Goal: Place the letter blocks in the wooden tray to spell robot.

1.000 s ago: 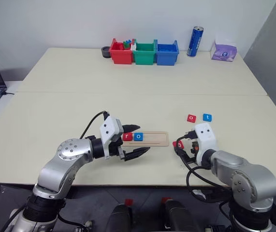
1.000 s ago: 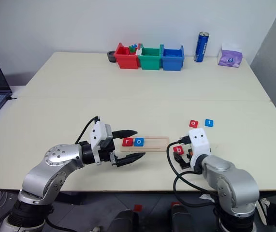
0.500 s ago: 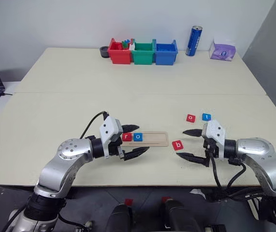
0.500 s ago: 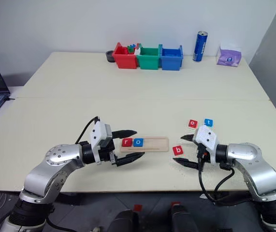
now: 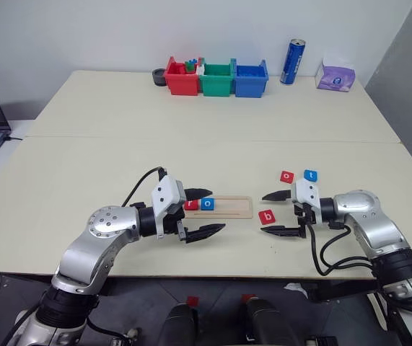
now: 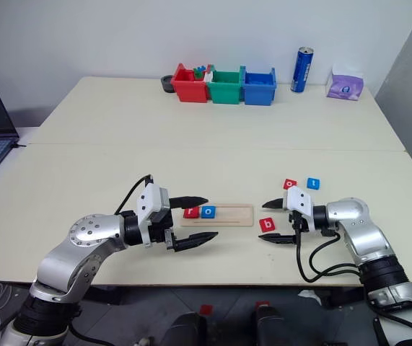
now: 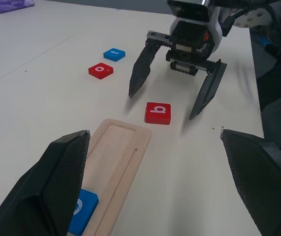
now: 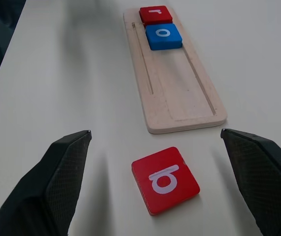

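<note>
1. Between the spread black fingers of the right gripper lies the red b block, flat on the table and touched by neither finger; the jaws stand wide and hold nothing, pointing toward the robot's left.
2. Just beyond that block, on its left, begins the bare end of the wooden tray, a pale strip lying flat with its long side across the view.
3. At the tray's far left end sit the red r block and the blue o block, side by side and touching, the r outermost.
4. Over that same end hangs the left gripper, jaws also wide apart and empty, one finger behind the tray's end and one in front of it, pointing toward the robot's right.
5. Behind the right gripper, away from the robot, lie the red o block and the blue t block, close together but apart, both off the tray.
6. Far across the table stand a red bin, a green bin and a blue bin in a row, with a blue can upright to their right.
</note>
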`<state>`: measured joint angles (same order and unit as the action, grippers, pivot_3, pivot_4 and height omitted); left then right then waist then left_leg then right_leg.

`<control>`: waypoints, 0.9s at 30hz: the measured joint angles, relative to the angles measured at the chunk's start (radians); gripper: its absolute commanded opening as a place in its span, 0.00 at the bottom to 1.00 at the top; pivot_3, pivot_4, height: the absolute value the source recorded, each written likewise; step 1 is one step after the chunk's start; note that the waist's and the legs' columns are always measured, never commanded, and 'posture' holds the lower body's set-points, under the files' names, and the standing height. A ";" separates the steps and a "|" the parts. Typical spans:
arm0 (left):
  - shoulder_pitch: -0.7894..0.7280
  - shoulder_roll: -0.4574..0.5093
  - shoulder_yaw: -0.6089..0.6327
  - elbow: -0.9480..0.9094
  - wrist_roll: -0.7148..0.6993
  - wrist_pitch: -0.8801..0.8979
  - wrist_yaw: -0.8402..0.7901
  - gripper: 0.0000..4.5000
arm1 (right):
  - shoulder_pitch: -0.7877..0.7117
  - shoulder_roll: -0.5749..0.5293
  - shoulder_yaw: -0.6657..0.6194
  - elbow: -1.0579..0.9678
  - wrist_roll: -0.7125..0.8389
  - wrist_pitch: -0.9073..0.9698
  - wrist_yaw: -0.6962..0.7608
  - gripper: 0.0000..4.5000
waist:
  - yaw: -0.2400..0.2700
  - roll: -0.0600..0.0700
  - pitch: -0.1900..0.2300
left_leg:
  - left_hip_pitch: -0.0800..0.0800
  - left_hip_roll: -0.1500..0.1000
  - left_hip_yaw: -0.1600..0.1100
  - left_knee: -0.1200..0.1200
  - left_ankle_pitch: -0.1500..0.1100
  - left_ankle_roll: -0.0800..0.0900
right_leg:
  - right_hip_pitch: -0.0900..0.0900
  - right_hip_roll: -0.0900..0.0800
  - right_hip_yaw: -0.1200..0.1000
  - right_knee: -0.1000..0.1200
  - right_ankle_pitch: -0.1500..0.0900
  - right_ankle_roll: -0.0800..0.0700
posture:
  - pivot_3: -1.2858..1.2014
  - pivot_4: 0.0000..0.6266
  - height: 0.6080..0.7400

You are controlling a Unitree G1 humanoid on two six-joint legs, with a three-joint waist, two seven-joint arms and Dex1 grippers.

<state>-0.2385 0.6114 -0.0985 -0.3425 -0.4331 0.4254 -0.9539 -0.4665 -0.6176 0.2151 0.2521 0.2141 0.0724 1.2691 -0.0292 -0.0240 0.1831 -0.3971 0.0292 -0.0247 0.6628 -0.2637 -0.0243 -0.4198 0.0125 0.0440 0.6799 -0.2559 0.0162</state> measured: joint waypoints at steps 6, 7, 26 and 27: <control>0.000 0.003 0.000 -0.001 0.000 0.000 -0.001 1.00 | -0.017 0.006 0.005 0.074 -0.030 -0.026 0.017 1.00 | 0.000 0.000 0.000 | 0.000 0.000 0.000 0.000 0.000 0.000 | 0.000 0.000 0.000 0.000 0.000 0.000 | 0.52 0.24 1.00; 0.000 0.004 0.000 -0.001 0.000 0.000 -0.001 1.00 | -0.020 0.007 0.005 0.085 -0.037 -0.034 0.017 1.00 | 0.000 0.000 0.000 | 0.000 0.000 0.000 0.000 0.000 0.000 | 0.000 0.000 0.000 0.000 0.000 0.000 | 0.52 0.24 1.00; -0.016 0.004 -0.006 0.001 0.004 -0.015 -0.040 1.00 | -0.025 0.030 0.002 0.093 -0.074 -0.047 -0.006 0.39 | 0.000 0.000 0.000 | 0.000 0.000 0.000 0.000 0.000 0.000 | 0.000 0.000 0.000 0.000 0.003 -0.004 | 0.52 0.24 1.00; -0.016 0.008 -0.005 0.003 0.004 -0.020 -0.041 1.00 | -0.018 0.016 0.000 0.063 -0.069 -0.019 -0.006 0.39 | 0.000 0.000 0.000 | 0.000 0.000 0.000 0.000 0.000 0.000 | 0.000 0.000 0.000 0.001 0.003 -0.004 | 0.52 0.24 1.00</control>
<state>-0.2547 0.6199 -0.1038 -0.3398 -0.4287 0.4053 -0.9948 -0.4848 -0.6011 0.2146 0.3149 0.1455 0.0530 1.2634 -0.0293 -0.0238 0.1831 -0.3969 0.0292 -0.0247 0.6630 -0.2636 -0.0245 -0.4198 0.0125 0.0440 0.6804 -0.2533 0.0118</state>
